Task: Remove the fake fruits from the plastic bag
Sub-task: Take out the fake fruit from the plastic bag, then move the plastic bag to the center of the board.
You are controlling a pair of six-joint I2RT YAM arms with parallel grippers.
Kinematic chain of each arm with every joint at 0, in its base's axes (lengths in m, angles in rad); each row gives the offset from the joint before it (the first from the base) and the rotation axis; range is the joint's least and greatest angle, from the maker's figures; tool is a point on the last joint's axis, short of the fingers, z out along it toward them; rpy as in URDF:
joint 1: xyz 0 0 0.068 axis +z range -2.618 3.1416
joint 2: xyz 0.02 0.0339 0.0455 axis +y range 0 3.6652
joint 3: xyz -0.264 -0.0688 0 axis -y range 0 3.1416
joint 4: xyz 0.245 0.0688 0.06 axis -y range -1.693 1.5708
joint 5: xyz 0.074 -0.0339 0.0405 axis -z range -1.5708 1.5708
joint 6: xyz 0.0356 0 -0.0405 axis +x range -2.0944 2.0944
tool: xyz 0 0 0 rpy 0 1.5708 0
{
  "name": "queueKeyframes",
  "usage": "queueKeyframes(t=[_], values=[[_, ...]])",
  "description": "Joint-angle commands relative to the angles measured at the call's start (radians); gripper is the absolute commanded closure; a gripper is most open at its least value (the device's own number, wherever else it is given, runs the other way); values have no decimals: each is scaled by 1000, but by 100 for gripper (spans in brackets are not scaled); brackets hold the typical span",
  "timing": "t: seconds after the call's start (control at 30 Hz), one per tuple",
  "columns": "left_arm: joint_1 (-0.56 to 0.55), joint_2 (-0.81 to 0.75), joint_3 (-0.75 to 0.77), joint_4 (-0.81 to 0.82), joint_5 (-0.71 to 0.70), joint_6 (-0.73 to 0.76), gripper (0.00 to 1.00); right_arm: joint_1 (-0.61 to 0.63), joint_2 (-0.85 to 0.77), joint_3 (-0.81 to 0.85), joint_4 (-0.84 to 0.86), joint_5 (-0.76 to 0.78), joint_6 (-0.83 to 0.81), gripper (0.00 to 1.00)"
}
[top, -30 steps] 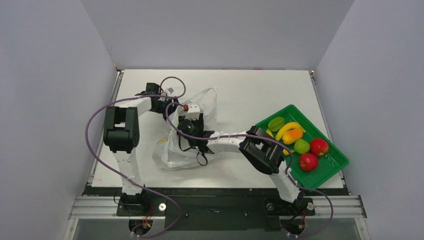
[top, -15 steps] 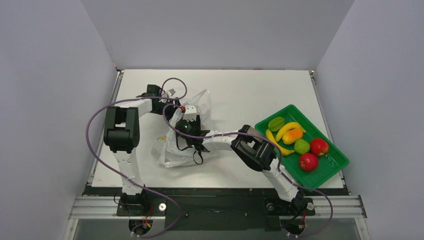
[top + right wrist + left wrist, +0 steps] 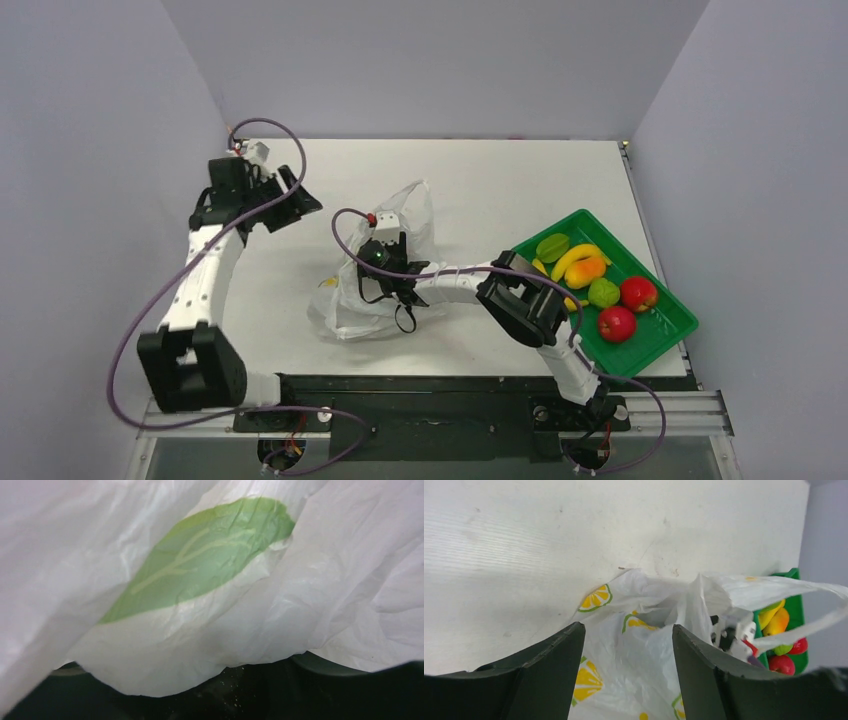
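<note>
With left end effector [image 3: 628, 628] released, right end effector [image 3: 385, 275] unreadable inside bag [image 3: 345, 312]: risks pinching film alone, dragging bag.

Buried in the folds of the plastic bag [image 3: 345, 315] in the top view: the fingertips of the right gripper [image 3: 380, 272]. No telling whether spread or closed, or on anything. Blocked almost wholly by bag film in the right wrist view, save a dark blurred mass [image 3: 240, 692] along the bottom edge. Cut off at the bottom of the left wrist view: the fingers [image 3: 549, 680] of the left gripper [image 3: 626, 680]. Partly hidden behind the bag there: the green tray [image 3: 793, 573] and fake fruits [image 3: 778, 622]. No telling what lies inside the bag.
</note>
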Motion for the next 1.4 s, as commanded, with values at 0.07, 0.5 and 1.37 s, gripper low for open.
queueKeyframes(t=[0.07, 0.5, 1.37], values=[[41, -446, -308, 112, 151, -67, 35, -2, -97, -12, -5, 13, 15, 96], [-155, -599, -506, 152, 144, -6, 27, -10, -109, -21, 26, -74, 34, 90], [-641, -786, -822, 0, -459, -491, 91, -57, -283, -198, -42, -310, -145, 10]])
